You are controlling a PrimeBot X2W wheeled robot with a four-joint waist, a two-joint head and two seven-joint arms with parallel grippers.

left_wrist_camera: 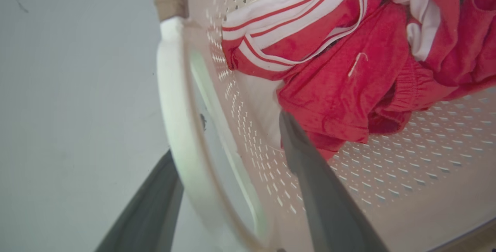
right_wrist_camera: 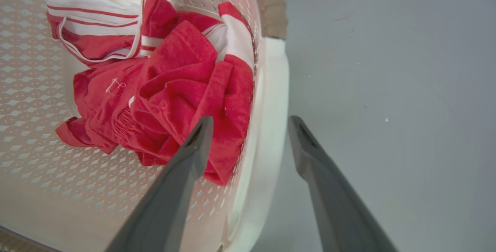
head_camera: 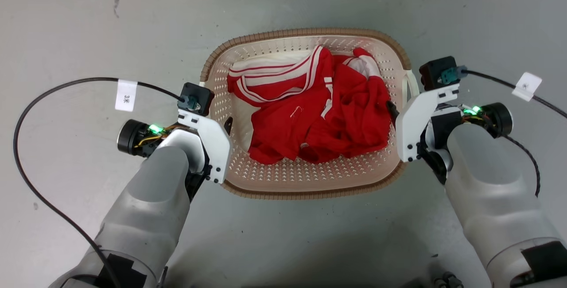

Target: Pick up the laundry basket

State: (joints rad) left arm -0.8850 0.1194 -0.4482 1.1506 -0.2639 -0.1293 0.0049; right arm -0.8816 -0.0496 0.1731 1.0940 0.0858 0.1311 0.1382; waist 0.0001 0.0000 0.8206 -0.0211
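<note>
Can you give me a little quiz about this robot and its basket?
1. True or false: the laundry basket is empty.
2. What colour are most of the clothes? A blue, B red, C green.
3. Fill in the gap: the right gripper is open, with one of its fingers inside the basket and one outside, either side of the white ____.
Key: 1 false; 2 B; 3 handle.
</note>
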